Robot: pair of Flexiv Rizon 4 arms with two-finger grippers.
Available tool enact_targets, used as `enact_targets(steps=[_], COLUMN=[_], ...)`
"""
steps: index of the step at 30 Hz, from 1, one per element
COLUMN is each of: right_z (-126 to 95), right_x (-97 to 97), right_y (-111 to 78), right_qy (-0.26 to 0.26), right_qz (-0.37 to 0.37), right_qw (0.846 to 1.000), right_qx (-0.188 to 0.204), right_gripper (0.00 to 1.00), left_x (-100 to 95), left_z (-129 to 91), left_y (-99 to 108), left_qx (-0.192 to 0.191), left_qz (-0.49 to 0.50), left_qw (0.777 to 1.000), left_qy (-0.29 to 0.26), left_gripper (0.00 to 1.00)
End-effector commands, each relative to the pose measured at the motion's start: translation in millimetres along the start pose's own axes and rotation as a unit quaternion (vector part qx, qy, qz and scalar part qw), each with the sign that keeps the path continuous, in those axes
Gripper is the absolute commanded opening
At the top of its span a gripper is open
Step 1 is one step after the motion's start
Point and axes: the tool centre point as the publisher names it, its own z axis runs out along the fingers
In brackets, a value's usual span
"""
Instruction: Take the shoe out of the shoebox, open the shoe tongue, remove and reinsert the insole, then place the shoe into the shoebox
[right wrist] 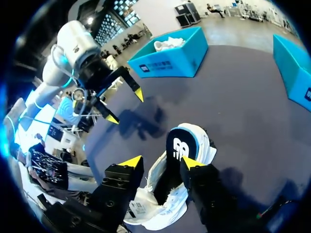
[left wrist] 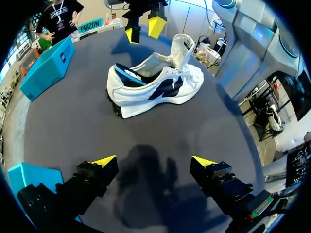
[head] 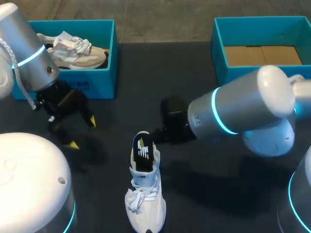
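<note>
Tabletop (head: 141,82), dark, with white shoe (head: 144,189) upright near middle.

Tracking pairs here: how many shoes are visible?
2: one shoe on the table at the right gripper, a second shoe in the left shoebox; more could hide there.

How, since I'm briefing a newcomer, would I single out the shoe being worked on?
On the dark table, look at the near middle, away from the two teal boxes. The white shoe stands there by the right gripper. Unlike the shoe in the left box, its dark insole sticks up at the heel.
</note>
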Motion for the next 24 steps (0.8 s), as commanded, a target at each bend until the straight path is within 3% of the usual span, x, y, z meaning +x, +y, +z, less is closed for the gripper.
enact_targets(steps=[1,2,4,11,24], right_z=[11,12,13,24,26], right_x=[8.8,9.0,10.2,10.9,10.5], right_y=[0.2,0.5,1.3,7.3,8.0], right_qy=[-0.210,-0.217,-0.225,-0.272,-0.272], right_qz=[0.004,0.005,0.009,0.016,0.014], right_qw=[0.978,0.976,0.974,0.962,0.962], right_qx=[0.001,0.004,0.007,0.017,0.019], right_gripper=[0.35,0.29,0.00,0.00,0.00], left_x=[0.9,0.2,-0.2,-0.4,-2.1], left_z=[-10,-13,-16,-27,-27], left_y=[5,7,10,19,19], left_qx=[-0.006,-0.007,-0.010,-0.030,-0.029], left_qz=[0.000,0.002,0.007,0.038,0.043], left_qw=[1.000,1.000,1.000,0.999,0.998], left_qy=[0.004,0.007,0.012,0.019,0.022], left_gripper=[1.00,1.00,1.00,1.00,1.00])
